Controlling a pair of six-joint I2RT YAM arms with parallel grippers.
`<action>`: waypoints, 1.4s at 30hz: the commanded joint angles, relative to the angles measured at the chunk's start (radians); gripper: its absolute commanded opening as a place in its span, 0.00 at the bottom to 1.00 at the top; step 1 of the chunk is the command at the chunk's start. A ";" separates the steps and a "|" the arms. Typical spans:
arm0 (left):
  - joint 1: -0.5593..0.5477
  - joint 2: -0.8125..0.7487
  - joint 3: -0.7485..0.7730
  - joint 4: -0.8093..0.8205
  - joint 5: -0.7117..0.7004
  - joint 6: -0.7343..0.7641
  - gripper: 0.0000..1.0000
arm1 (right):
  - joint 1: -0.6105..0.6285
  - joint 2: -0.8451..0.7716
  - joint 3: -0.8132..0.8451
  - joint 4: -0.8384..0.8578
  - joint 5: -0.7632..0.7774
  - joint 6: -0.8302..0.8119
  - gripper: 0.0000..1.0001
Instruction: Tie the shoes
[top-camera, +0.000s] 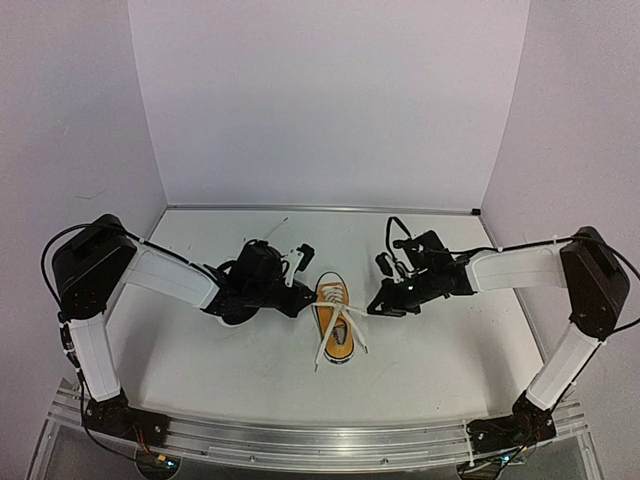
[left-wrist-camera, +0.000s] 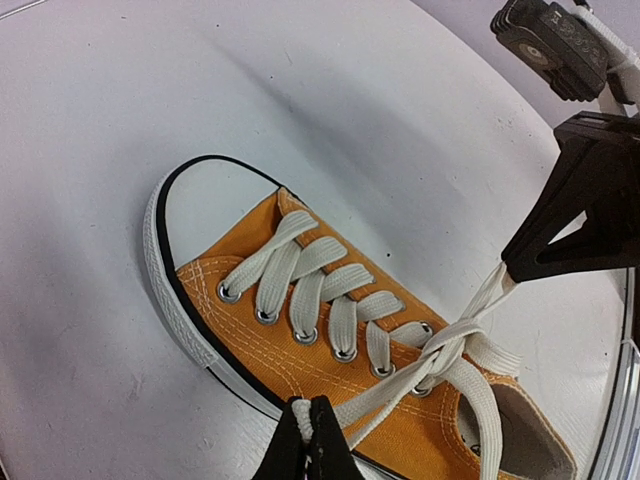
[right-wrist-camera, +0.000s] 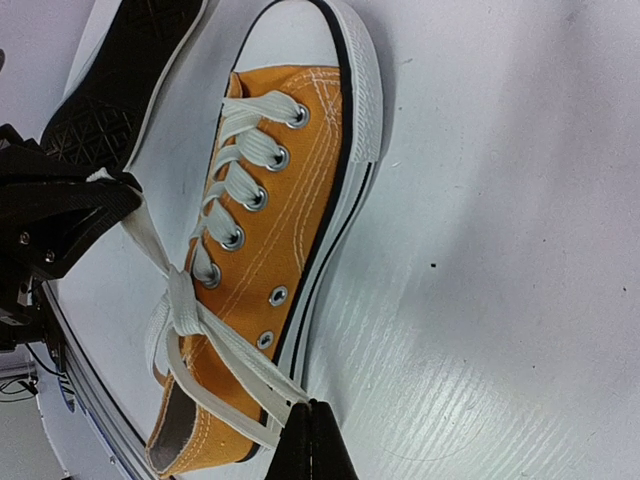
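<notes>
while the orange shoe (top-camera: 337, 322) sat upright on the worktop (top-camera: 430, 370), the left pincer (left-wrist-camera: 312, 445) gripped one lace (left-wrist-camera: 380, 392) and the right pincer (right-wrist-camera: 312, 440) the other; the black-soled shoe (right-wrist-camera: 115, 85) lay near its toe.

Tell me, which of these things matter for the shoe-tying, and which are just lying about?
Job: orange sneaker; its white laces, pinched by left claw and right claw; black-soled sneaker.
Merely there: white table, metal rail.

Overhead camera looks down; both wrist cameras closely share the orange shoe (left-wrist-camera: 340, 340).
</notes>
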 joint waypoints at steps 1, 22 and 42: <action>0.009 -0.046 -0.021 -0.036 -0.063 0.023 0.00 | -0.019 -0.036 -0.030 -0.034 0.059 -0.015 0.00; 0.041 -0.042 -0.015 -0.079 -0.115 0.009 0.00 | -0.039 -0.031 -0.049 -0.043 0.065 -0.027 0.00; 0.038 -0.006 0.030 -0.039 0.049 0.026 0.02 | -0.027 0.108 0.147 0.032 -0.190 -0.036 0.53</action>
